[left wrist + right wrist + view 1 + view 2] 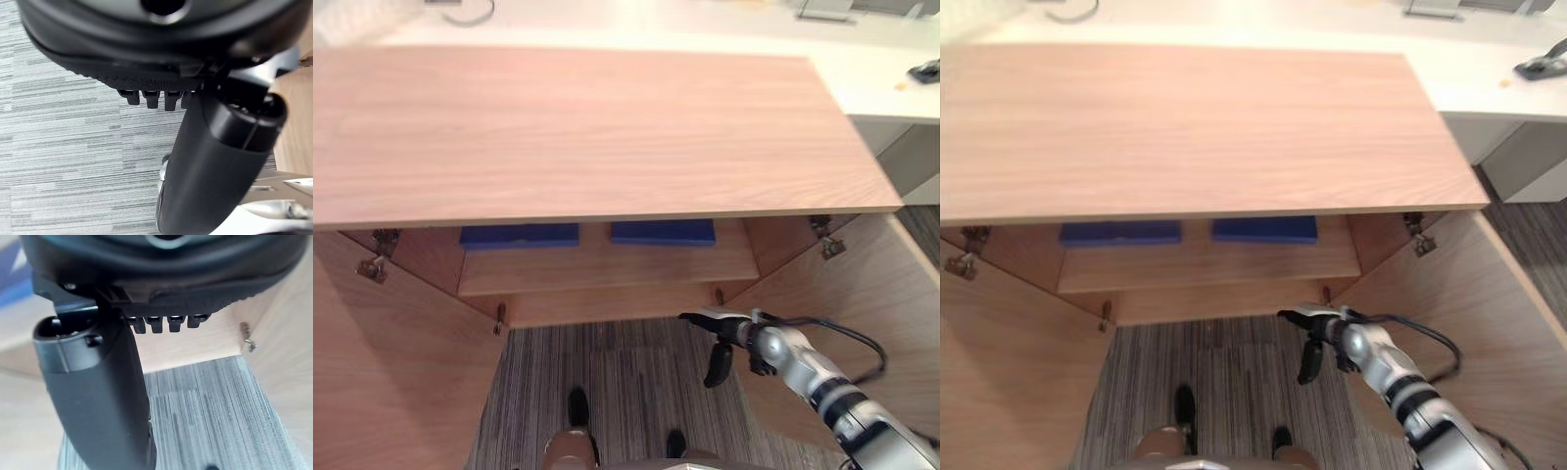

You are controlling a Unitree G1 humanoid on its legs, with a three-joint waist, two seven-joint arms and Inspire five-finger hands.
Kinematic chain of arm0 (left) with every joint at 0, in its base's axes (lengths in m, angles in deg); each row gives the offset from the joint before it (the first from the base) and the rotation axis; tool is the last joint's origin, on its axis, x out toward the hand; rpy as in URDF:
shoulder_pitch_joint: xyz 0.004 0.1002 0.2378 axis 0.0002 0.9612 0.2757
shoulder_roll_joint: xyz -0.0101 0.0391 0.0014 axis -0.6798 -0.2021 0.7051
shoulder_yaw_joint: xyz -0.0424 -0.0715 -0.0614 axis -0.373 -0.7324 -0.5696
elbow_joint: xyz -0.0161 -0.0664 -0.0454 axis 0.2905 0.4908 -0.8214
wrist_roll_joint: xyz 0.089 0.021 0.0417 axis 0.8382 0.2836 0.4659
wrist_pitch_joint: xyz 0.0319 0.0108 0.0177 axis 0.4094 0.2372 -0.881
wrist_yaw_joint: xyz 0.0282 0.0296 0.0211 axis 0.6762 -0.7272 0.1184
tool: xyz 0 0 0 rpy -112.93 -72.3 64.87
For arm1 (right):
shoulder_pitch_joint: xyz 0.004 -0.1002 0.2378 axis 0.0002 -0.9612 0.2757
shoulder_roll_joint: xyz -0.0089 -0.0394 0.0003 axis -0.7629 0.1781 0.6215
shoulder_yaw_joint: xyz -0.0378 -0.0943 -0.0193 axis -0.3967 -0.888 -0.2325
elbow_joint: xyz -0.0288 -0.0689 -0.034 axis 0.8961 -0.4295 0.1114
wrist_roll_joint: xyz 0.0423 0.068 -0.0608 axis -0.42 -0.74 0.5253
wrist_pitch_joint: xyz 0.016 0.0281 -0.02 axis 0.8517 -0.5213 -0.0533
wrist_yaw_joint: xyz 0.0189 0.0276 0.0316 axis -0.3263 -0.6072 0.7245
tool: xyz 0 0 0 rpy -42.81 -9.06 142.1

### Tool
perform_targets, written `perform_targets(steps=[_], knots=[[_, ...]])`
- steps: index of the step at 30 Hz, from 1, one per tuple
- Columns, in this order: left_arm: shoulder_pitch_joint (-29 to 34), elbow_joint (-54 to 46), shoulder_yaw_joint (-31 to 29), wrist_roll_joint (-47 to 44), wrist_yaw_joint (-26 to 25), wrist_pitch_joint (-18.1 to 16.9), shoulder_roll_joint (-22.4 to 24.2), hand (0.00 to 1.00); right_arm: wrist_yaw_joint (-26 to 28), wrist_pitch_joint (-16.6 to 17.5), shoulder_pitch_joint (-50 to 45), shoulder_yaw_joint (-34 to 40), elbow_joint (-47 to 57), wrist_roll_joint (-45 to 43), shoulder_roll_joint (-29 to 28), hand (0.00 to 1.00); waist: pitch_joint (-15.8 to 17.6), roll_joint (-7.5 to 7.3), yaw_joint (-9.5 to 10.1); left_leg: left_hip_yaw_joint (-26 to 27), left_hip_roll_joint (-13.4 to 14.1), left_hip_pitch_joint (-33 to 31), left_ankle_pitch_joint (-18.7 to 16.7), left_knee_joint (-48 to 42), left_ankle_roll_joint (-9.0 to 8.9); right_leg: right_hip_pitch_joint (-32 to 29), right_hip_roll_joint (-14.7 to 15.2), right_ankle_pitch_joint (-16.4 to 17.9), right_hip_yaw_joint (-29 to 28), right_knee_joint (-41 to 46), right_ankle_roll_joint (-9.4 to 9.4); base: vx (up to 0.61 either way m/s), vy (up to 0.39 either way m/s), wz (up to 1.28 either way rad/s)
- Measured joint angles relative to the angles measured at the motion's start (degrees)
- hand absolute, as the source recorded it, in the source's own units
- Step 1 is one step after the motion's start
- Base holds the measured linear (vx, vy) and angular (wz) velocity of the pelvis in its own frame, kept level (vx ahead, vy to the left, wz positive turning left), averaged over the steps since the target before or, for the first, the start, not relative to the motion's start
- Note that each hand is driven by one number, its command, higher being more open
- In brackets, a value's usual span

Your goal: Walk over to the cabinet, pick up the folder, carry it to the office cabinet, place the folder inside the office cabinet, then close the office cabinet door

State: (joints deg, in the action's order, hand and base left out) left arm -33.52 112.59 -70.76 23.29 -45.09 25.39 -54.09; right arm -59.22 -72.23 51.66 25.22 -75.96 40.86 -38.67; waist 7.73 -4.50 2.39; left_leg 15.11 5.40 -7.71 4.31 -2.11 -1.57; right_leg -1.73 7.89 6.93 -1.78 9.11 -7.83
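Striped carpet [607, 372] below an open wood cabinet [587, 127], left door [391, 362] and right door [862, 313] swung out. Blue folder [520, 235] and a 2nd folder [663, 232] lie flat on the shelf [607, 266] inside. My right hand [720, 338] hangs empty just under the cabinet's front edge, fingers slack, thumb toward the cabinet's middle. Left hand [146, 63] is empty and slack too. Probably door-closing next: flat palm on the right door's outer face, steady push, fingers clear of the hinges.

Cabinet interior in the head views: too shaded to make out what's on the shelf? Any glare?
Left eye view: the cabinet top shades the interior, but two blue folders stand out on the shelf; the white desk behind is bright, without hard glare. Right wrist view: the right hand, a dark bulk, blocks part of the lit shelf edge.
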Motion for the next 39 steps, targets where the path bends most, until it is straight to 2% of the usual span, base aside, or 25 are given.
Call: perform_targets(steps=[1, 3, 4, 5, 6, 7, 9, 11, 12, 15, 17, 18, 19, 20, 21, 22, 23, 24, 25, 26, 27, 30, 35, 39], knots=[[0.00, 0.04, 0.00, 0.69, -0.25, 0.00, 0.12, 1.00, -1.71, -0.60, -1.74, 4.40, -1.84, -2.98, -1.03, 1.00, -0.27, 0.68, -0.23, -0.25, 0.41, 0.11, -0.30, -1.98, -0.34, 0.05, -0.19, -0.01, -0.46, 1.20, 0.03, -0.05, -0.083, -0.36], [-0.03, 0.03, -0.37, 0.68, -1.16, -0.01, 0.76, 1.00, -4.52, -2.09, -2.00, 10.49, -8.25, -6.99, -5.05, 1.00, -0.14, 1.67, -0.38, -5.27, 0.95, -0.61, -2.26, -7.81, -1.22, -0.11, -0.67, -0.31, -3.00, 2.57, 0.48, -0.06, -0.100, -0.71], [0.07, 0.03, -0.42, 0.66, -2.42, -0.03, 2.55, 1.00, -7.40, -2.80, -2.02, 14.36, -14.52, -10.88, -7.87, 1.00, -0.56, 3.45, 0.19, -15.19, 0.76, -0.90, -6.93, -12.93, -2.96, -0.15, -1.59, -0.47, -6.02, 2.59, 0.74, -0.05, -0.061, -1.00], [0.27, 0.03, -0.67, 0.62, -3.04, -0.03, 3.60, 1.00, -8.59, -2.95, -2.05, 16.12, -17.00, -12.68, -9.00, 1.00, -0.87, 4.57, 0.52, -18.96, 0.68, -0.76, -9.51, -14.62, -3.88, -0.23, -2.21, -0.47, -7.26, 2.17, 0.74, -0.07, 0.018, -1.39], [0.77, 0.13, -0.79, 0.58, -4.43, -0.02, 5.38, 1.00, -11.53, -3.19, -2.74, 19.92, -21.54, -17.37, -11.60, 1.00, -1.95, 6.66, 0.45, -23.70, 0.92, -0.48, -13.73, -15.88, -4.41, -0.45, -3.48, -0.39, -9.39, 0.68, 0.78, -0.08, 0.107, -1.08], [0.77, 0.18, -0.80, 0.58, -4.97, -0.01, 5.73, 1.00, -12.85, -3.33, -3.47, 22.21, -23.21, -19.10, -13.09, 1.00, -2.13, 7.14, 0.40, -23.66, 0.86, -0.44, -14.49, -16.18, -4.49, -0.70, -3.54, -0.42, -10.47, 0.28, 0.73, -0.15, 0.164, -1.01], [1.31, 0.20, -1.17, 0.01, -6.17, -0.10, 5.49, 1.00, -15.88, -4.61, -10.20, 25.64, -27.58, -27.03, -18.51, 1.00, -1.95, 6.20, -0.26, -22.42, 0.31, 1.06, -14.43, -14.30, -4.68, -1.31, -3.24, -1.27, -13.11, -0.26, 0.39, -0.19, 0.134, -0.56], [1.82, 0.30, -2.92, 0.08, -7.02, -0.10, 5.47, 1.00, -17.12, -6.18, -15.12, 28.43, -29.15, -32.60, -22.53, 1.00, -2.51, 4.93, 0.00, -20.43, 0.08, 3.25, -13.08, -9.70, -5.10, -2.41, -3.06, -1.45, -15.62, -0.44, 1.21, -0.16, 0.041, -0.70], [2.34, 0.46, -3.19, 0.12, -7.50, -0.08, 5.44, 1.00, -17.70, -5.77, -15.96, 28.89, -28.49, -35.18, -23.21, 1.00, -2.77, 4.69, -0.33, -18.82, 0.20, 4.50, -11.54, -6.45, -5.08, -3.76, -3.34, -1.84, -17.46, -0.83, 2.13, -0.12, 0.003, -0.86], [2.34, 0.89, -3.17, 1.78, -7.90, -0.08, 4.97, 1.00, -19.38, -3.91, -18.23, 30.35, -26.15, -36.87, -24.49, 1.00, -2.78, 4.52, -1.03, -15.88, 1.21, 6.77, -8.94, -2.91, -5.17, -5.24, -4.32, -2.99, -19.19, -0.93, 3.83, -0.07, -0.022, -0.59], [2.26, 1.32, -3.43, 1.79, -8.13, -0.10, 4.65, 1.00, -19.94, -3.58, -18.86, 31.09, -25.35, -37.18, -25.04, 1.00, -2.64, 4.22, -1.01, -13.85, 2.01, 7.49, -8.73, -3.43, -5.26, -5.54, -5.13, -3.56, -20.18, -0.91, 4.60, -0.03, 0.000, -0.53], [2.05, 1.41, -4.97, 1.76, -8.14, -0.12, 4.30, 1.00, -20.23, -3.49, -18.86, 31.06, -24.89, -37.53, -25.58, 1.00, -2.60, 3.90, -0.86, -12.01, 2.49, 7.10, -8.93, -5.28, -5.19, -6.24, -5.60, -4.40, -20.86, -0.91, 5.61, -0.01, 0.032, -0.82], [1.61, 1.38, -5.57, 1.64, -8.29, -0.21, 4.30, 1.00, -20.69, -3.43, -18.90, 31.01, -24.19, -38.33, -26.35, 1.00, -2.61, 3.31, -0.14, -9.89, 2.81, 6.04, -9.55, -7.39, -4.25, -7.48, -5.42, -5.42, -20.52, -1.35, 6.79, -0.01, 0.049, -0.83], [1.42, 1.24, -5.75, 1.63, -8.40, -0.26, 4.48, 1.00, -21.05, -3.46, -18.88, 31.16, -24.04, -38.95, -26.78, 1.00, -2.74, 3.55, 0.17, -8.79, 3.44, 5.44, -9.53, -8.21, -3.95, -7.71, -4.83, -5.64, -18.28, -2.63, 8.26, -0.01, 0.070, -1.17], [1.25, 1.19, -6.78, 1.64, -9.25, -0.39, 5.21, 1.00, -21.81, -3.67, -17.92, 31.44, -23.59, -39.23, -27.04, 1.00, -2.51, 4.83, 0.52, -5.07, 6.02, 5.62, -9.38, -8.32, -3.58, -9.82, -1.22, -4.69, -4.08, -0.17, 9.60, -0.02, 0.072, -1.04], [1.25, 1.30, -7.85, 1.57, -9.71, -0.36, 5.19, 1.00, -22.01, -3.63, -17.49, 31.28, -23.32, -39.22, -27.26, 1.00, -2.38, 4.44, 0.32, -3.73, 6.50, 5.71, -9.40, -8.89, -3.61, -11.25, 0.51, -4.54, 1.13, 4.10, 9.72, -0.01, 0.070, -1.18], [1.31, 1.30, -9.30, 1.56, -10.38, -0.35, 4.94, 1.00, -22.81, -3.38, -17.85, 31.37, -22.80, -39.09, -27.88, 1.00, -2.32, 3.57, 0.27, -1.49, 6.95, 7.37, -9.54, -9.05, -3.83, -11.13, 3.47, -4.54, 7.48, 10.73, 10.30, 0.01, 0.025, -0.71], [1.52, 1.31, -9.71, 1.56, -10.68, -0.36, 4.77, 1.00, -23.29, -3.33, -18.30, 31.46, -22.77, -39.10, -28.17, 1.00, -2.58, 3.10, 0.34, -0.70, 7.05, 8.33, -9.84, -9.12, -4.26, -10.16, 4.51, -4.67, 9.04, 12.59, 9.92, 0.07, -0.044, -0.87], [1.53, 1.30, -10.09, 1.47, -11.19, -0.44, 4.60, 1.00, -23.93, -3.30, -18.87, 31.59, -22.61, -39.10, -28.66, 1.00, -2.62, 2.55, 0.67, 1.39, 7.54, 10.15, -10.61, -9.09, -5.29, -8.87, 4.27, -3.14, 10.29, 12.12, 7.30, 0.06, -0.143, -0.81], [1.47, 1.30, -10.58, 1.14, -11.44, -0.51, 4.76, 1.00, -24.09, -3.22, -19.41, 32.01, -21.44, -39.08, -28.88, 1.00, -2.85, 2.42, 0.29, 2.73, 8.24, 11.38, -11.33, -9.04, -6.39, -7.68, 3.51, -1.92, 10.68, 10.32, 3.70, 0.04, -0.199, -0.75], [1.08, 1.30, -11.23, 0.46, -11.32, -0.77, 5.23, 1.00, -24.21, -3.22, -19.65, 32.22, -20.80, -39.08, -28.93, 1.00, -2.94, 2.76, 0.22, 3.02, 8.76, 11.65, -11.49, -8.90, -6.58, -7.40, 2.83, -2.28, 10.69, 9.50, 2.16, 0.00, -0.202, -0.43], [-0.52, 0.99, -11.58, -0.38, -11.31, -3.47, 8.48, 1.00, -25.66, -3.28, -21.32, 33.57, -20.26, -38.93, -28.07, 1.00, -5.01, 4.97, 0.19, 2.56, 9.09, 13.07, -10.70, -3.70, -6.66, -7.30, -0.37, -3.85, 10.07, 5.19, 1.79, 0.02, -0.082, -0.36], [-3.50, 0.75, -8.32, -0.53, -10.45, -4.23, 7.81, 1.00, -26.69, -4.05, -21.37, 33.03, -14.07, -38.62, -27.44, 1.00, -5.14, 4.91, -0.31, -0.22, 7.77, 13.93, -9.70, -1.01, -5.19, -7.53, -1.73, -5.43, 8.21, 3.21, 1.75, 0.03, 0.010, -0.22], [-4.23, -0.44, -2.02, 0.49, -10.22, -4.53, 6.28, 1.00, -27.76, -3.85, -19.35, 33.23, -7.79, -34.87, -24.86, 1.00, -5.89, 5.30, -1.33, -0.43, 6.52, 13.67, -9.25, -0.52, -6.04, -7.49, -0.71, -6.34, 7.85, 2.02, 1.33, 0.10, 0.079, 0.00]])
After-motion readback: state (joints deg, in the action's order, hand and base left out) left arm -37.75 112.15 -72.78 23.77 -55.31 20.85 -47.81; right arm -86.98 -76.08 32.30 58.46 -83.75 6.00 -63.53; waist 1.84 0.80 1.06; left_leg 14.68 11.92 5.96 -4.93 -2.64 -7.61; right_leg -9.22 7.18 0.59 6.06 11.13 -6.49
